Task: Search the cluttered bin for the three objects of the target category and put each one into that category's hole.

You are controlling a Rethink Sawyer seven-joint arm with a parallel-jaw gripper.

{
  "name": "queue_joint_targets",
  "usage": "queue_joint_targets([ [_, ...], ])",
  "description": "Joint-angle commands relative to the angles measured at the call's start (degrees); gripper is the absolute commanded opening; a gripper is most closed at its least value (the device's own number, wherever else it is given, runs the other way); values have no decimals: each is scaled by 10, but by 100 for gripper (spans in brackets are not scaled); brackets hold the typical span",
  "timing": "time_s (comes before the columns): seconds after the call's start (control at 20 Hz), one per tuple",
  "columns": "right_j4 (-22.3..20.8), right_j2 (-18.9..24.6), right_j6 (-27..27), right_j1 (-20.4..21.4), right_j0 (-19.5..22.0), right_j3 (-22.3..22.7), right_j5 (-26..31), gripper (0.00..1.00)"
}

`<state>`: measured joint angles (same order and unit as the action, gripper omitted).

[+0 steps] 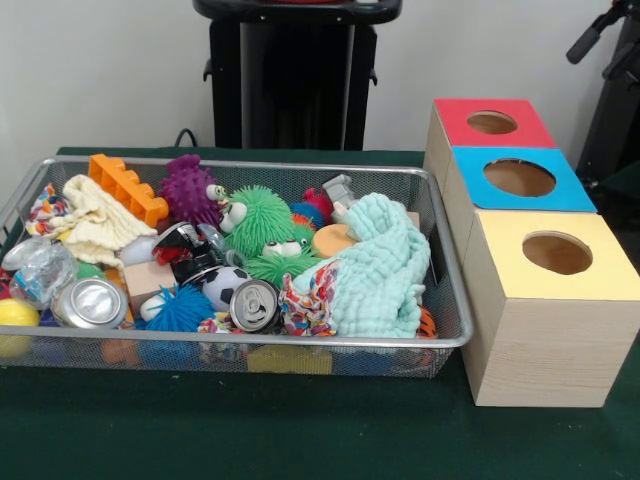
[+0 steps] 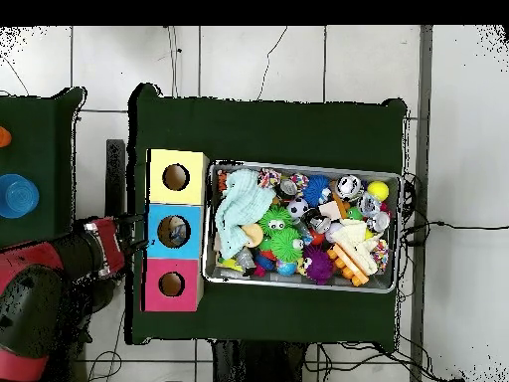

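A wire mesh bin [image 1: 452,335] on the green table is heaped with clutter. In it are two drink cans [image 1: 254,305] [image 1: 90,302], a green fuzzy toy [image 1: 262,222], a purple spiky toy [image 1: 190,190], an orange block [image 1: 125,187], a mint cloth [image 1: 380,275], a cream cloth [image 1: 95,220] and a soccer ball [image 1: 222,285]. Right of the bin stand three wooden boxes, each with a round hole: red-topped [image 1: 520,130], blue-topped [image 1: 480,190], yellow-topped [image 1: 505,260]. Both views show my gripper [image 2: 129,234]. It hovers beside the blue-topped box [image 2: 156,214], off the bin [image 2: 303,165].
In the overhead view a second green table at the left edge carries a blue cup [image 2: 17,195] and an orange item [image 2: 3,136]. My red arm [image 2: 40,288] fills the lower left. Cables trail on the tiled floor around the table.
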<state>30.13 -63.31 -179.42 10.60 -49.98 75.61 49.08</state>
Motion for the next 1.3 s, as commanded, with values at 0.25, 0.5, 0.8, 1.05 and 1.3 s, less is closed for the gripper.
queue_joint_targets([
  [0.25, -17, 134, 2, 68, 41, 81, -50, 100],
  [0.5, -32, 147, 12, 86, 46, 99, -60, 100],
  [0.8, -60, 153, 33, 120, 43, 132, -79, 100],
  [1.05, -83, 158, 34, 135, 42, 142, -89, 100],
  [1.3, -99, 164, 9, 129, 30, 152, -121, 100],
])
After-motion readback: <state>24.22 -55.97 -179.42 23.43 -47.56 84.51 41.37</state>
